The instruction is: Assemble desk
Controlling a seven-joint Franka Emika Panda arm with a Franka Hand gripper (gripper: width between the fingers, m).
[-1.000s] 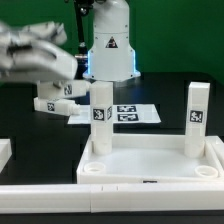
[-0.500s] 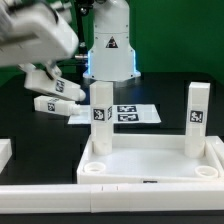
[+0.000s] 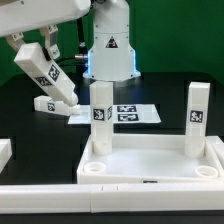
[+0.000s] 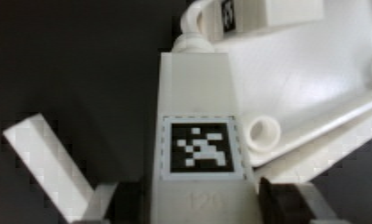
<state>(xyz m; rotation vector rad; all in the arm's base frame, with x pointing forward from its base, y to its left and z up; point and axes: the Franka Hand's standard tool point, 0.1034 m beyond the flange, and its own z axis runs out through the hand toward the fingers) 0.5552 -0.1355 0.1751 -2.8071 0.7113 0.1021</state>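
My gripper (image 3: 38, 52) hangs at the exterior view's upper left, shut on a white square-post leg (image 3: 48, 75) that slants down toward the table with its tag showing. In the wrist view the same leg (image 4: 201, 110) runs out from between the fingers (image 4: 289, 200) of the gripper (image 4: 197, 205). The white tray-like tabletop (image 3: 150, 160) lies in front, and its rim shows in the wrist view as the tabletop (image 4: 316, 70). Two legs stand upright in its far corners: one leg (image 3: 100, 118) on the left and one leg (image 3: 197, 115) on the right. Another loose leg (image 3: 45, 104) lies on the black table below the held one.
The marker board (image 3: 128, 114) lies flat behind the tabletop, in front of the robot base (image 3: 110, 45). A white block (image 3: 5, 152) sits at the exterior view's left edge. A long white bar (image 3: 60, 192) runs along the front.
The gripper has risen from the table with the leg in it. The leg has turned from lying nearly flat to a steep slant, and it now hangs above the loose leg.
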